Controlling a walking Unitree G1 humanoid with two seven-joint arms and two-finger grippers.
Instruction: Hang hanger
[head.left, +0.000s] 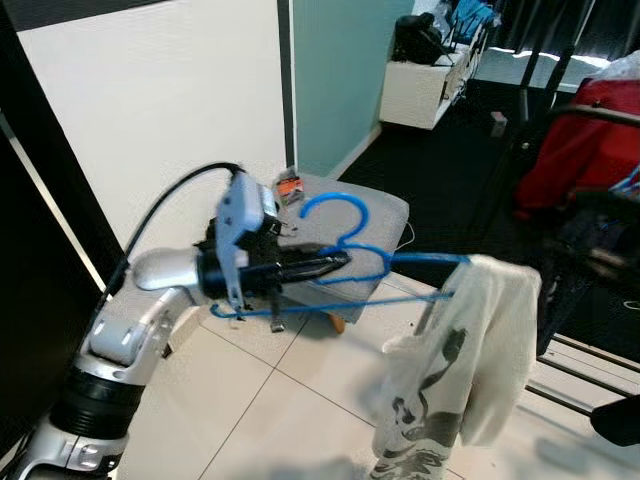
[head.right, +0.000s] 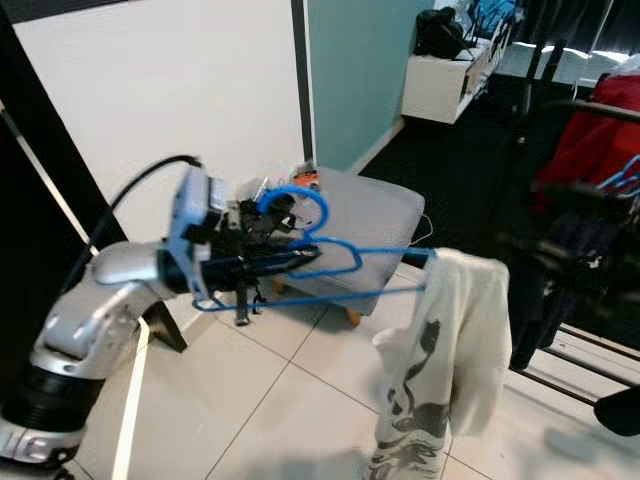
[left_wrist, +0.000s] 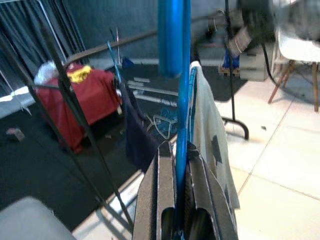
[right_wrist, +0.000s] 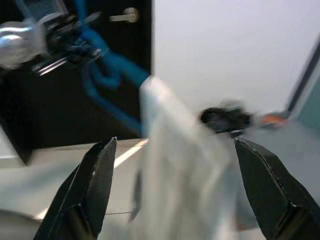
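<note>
My left gripper (head.left: 335, 264) is shut on a blue plastic hanger (head.left: 345, 240), held out level over the tiled floor with its hook pointing up. A white printed shirt (head.left: 460, 360) hangs off the hanger's far end. In the left wrist view the two black fingers (left_wrist: 155, 195) clamp the hanger's blue wire (left_wrist: 181, 120), with the shirt (left_wrist: 210, 130) beyond. A clothes rack bar (left_wrist: 125, 42) stands further off, carrying a dark garment (left_wrist: 75, 95). My right gripper (right_wrist: 172, 190) is open, its fingers spread wide on either side of the blurred white shirt (right_wrist: 180, 165).
A grey padded stool (head.left: 372, 215) stands behind the hanger by the white wall. The rack with dark garments is on the right, its base rails (head.left: 585, 375) on the floor. A white shelf (head.left: 425, 85) stands at the back.
</note>
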